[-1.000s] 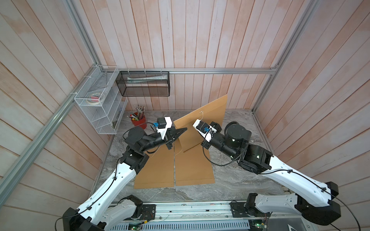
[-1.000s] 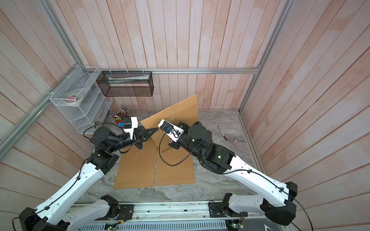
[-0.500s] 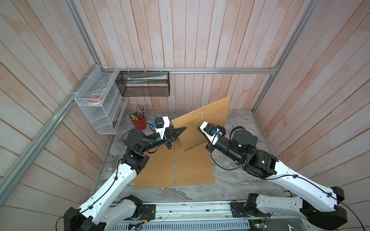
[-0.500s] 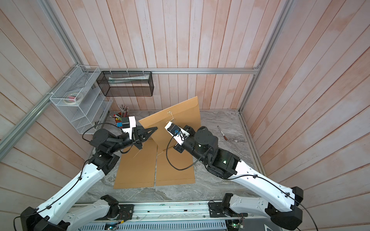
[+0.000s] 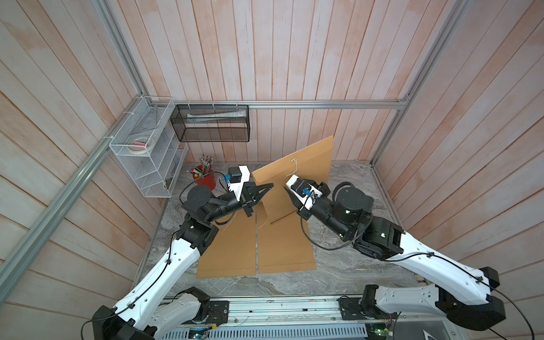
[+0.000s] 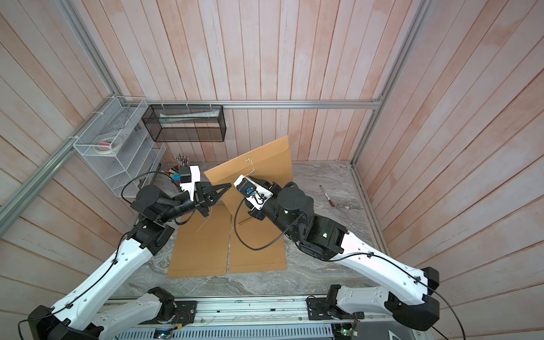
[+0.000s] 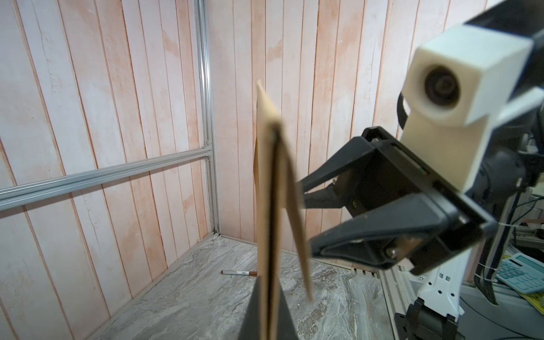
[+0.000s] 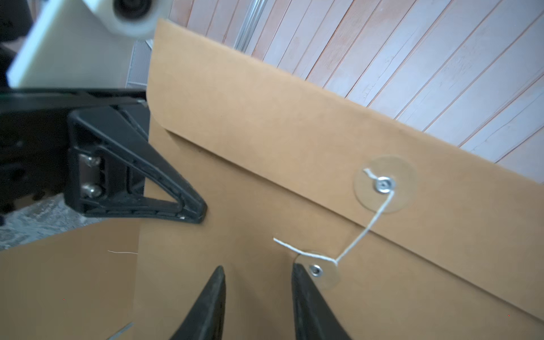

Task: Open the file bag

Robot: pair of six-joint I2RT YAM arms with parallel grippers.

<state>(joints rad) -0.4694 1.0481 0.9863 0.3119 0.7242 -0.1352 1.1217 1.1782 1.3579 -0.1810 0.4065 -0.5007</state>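
A brown paper file bag [image 5: 306, 164] [image 6: 265, 164] stands upright above the table. My left gripper [image 5: 270, 185] [image 7: 269, 282] is shut on its near side edge. The flap [image 7: 297, 220] hangs a little off the body. A white string [image 8: 365, 229] runs from the flap's button [image 8: 382, 185] to the lower button [image 8: 316, 270], with a loose end beside it. My right gripper [image 8: 257, 268] [image 7: 304, 215] is open in front of the bag's face, one fingertip [image 8: 295, 266] at the lower button's edge. Nothing is between its fingers.
Two more brown file bags [image 5: 229, 244] [image 5: 284, 244] lie flat side by side under the arms. A red pen cup [image 5: 204, 176], a white wire rack [image 5: 147, 156] and a black mesh basket [image 5: 213, 123] stand at the back left. A marker [image 6: 326, 195] lies at the right.
My right gripper has gone from shut to open in front of the bag. The left gripper keeps the bag upright in about the same place.
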